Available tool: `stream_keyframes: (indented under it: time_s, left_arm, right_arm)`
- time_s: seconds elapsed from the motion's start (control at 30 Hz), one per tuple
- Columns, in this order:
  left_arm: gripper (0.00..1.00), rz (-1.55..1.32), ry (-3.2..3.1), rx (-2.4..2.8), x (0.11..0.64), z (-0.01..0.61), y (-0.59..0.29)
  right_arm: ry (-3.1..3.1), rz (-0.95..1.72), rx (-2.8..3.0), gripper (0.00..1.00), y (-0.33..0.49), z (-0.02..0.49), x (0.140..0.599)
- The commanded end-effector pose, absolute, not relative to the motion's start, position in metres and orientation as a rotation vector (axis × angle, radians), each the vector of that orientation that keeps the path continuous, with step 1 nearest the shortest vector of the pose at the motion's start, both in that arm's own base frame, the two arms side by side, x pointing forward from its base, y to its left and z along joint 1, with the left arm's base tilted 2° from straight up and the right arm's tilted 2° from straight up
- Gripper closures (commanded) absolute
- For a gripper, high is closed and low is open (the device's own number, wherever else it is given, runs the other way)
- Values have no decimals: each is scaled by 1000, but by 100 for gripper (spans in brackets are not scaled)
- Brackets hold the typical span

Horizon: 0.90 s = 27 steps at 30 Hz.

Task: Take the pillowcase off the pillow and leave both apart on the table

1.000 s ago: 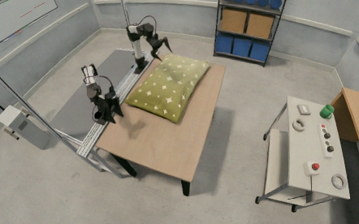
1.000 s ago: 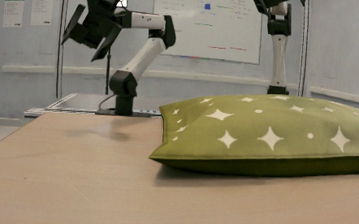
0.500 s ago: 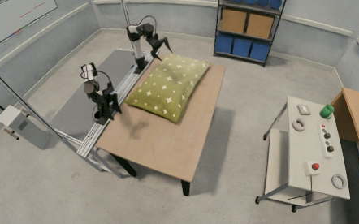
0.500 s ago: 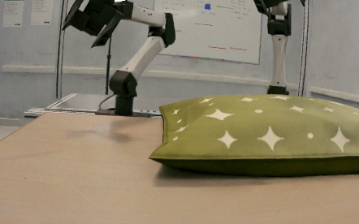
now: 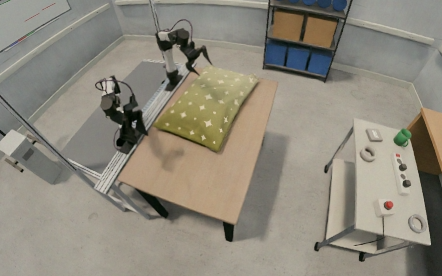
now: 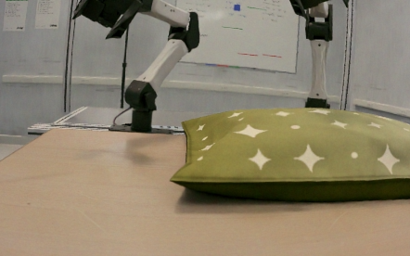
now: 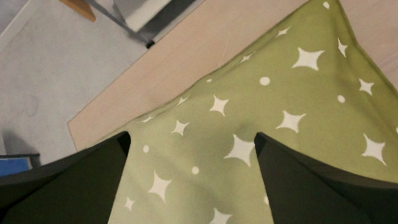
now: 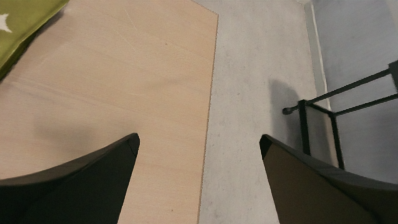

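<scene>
The olive-green pillowcase (image 5: 196, 115) (image 6: 279, 144) (image 7: 270, 107) (image 8: 25, 17) with pale stars lies flat and plump on the table (image 5: 201, 185) (image 6: 80, 218) (image 8: 150, 75). The pillow is hidden inside it; I cannot make out the case's opening. My left gripper (image 5: 202, 68) (image 7: 192, 134) is open and empty above the far part of the pillowcase. My right gripper (image 8: 199, 136) is open and empty above the table's near end, beside the pillowcase; in the exterior view it hangs raised at the upper left.
The rail (image 5: 107, 175) carrying both arm bases runs along one long side of the table. The pillowcase covers the far half of the table. A white cart (image 5: 371, 200) and a shelf rack (image 5: 301, 39) stand away from it.
</scene>
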<state>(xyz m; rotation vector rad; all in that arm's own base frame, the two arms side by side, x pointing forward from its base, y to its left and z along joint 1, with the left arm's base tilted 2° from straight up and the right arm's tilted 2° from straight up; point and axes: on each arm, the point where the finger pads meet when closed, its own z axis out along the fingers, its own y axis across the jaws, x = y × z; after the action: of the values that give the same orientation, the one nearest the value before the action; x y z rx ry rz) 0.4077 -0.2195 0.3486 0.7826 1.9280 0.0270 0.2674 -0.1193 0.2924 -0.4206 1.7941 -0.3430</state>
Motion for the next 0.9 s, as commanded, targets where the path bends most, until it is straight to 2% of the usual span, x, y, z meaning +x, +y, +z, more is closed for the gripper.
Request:
stream_keyframes:
  time_s: [0.0,0.47,0.73,0.87]
  left_arm:
    - [0,24,1910,767,407,357,-218]
    - [0,24,1910,767,407,357,-218]
    - [0,24,1910,767,407,357,-218]
    - [0,-7,1886,696,408,365,-206]
  right_arm:
    - [1781,-361,-429,0,-121,313,266]
    - [1780,-357,-433,0,-120,342,265]
    - [1775,-369,-432,0,-120,344,263]
    - [1802,-326,-383,0,-119,325,273]
